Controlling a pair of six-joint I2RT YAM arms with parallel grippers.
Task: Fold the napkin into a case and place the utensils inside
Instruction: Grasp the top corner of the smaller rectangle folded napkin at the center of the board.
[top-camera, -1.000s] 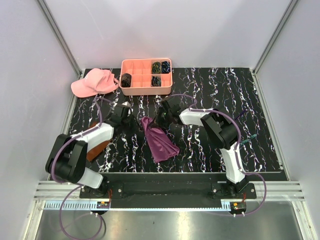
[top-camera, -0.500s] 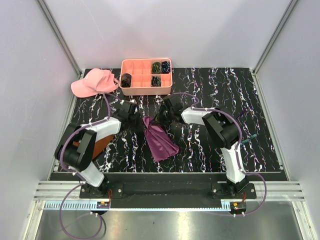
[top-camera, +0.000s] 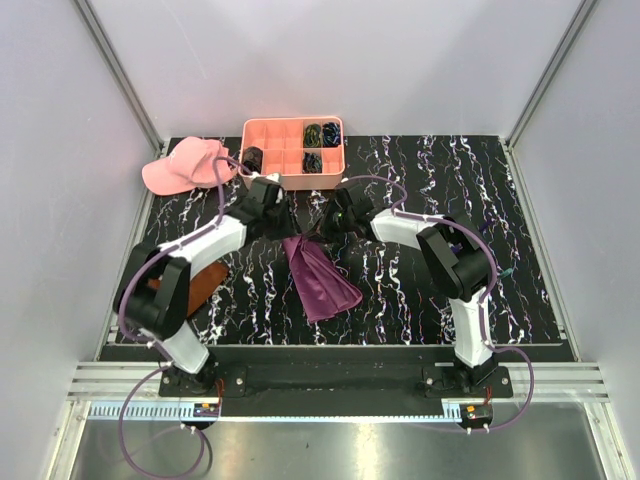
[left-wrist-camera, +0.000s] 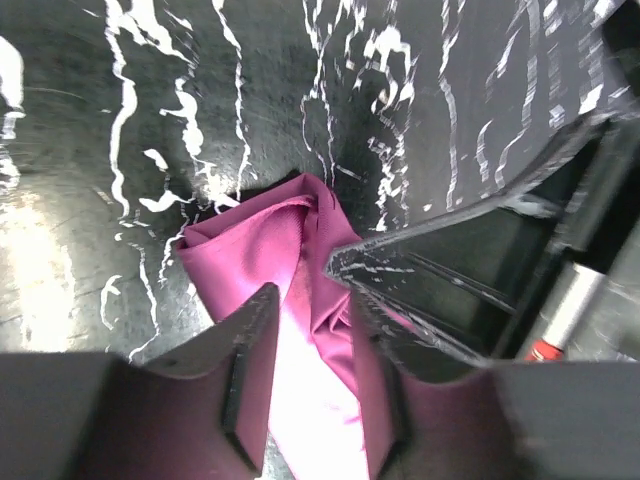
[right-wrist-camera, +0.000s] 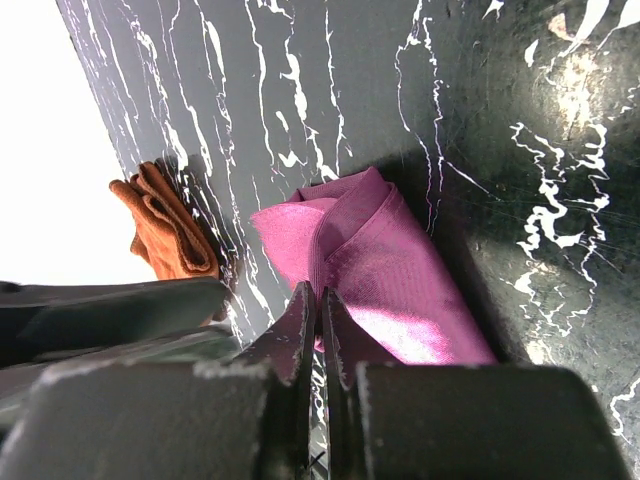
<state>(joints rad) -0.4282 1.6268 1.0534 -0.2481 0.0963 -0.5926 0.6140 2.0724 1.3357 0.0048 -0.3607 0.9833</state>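
Change: left arm has moved farther back, the napkin (top-camera: 318, 278) top edge has stayed about where it was | left gripper (left-wrist-camera: 310, 375) partly open above cloth | right gripper (right-wrist-camera: 320, 330) pressed together on cloth | fold unfinished, utensils not seen.

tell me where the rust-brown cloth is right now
In the top view the rust-brown cloth lies on the table's left side, partly hidden under the left arm, left of the napkin.

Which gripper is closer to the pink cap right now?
Left. The left gripper sits just right of the pink cap; the right gripper is slightly farther right, at the napkin's top edge.
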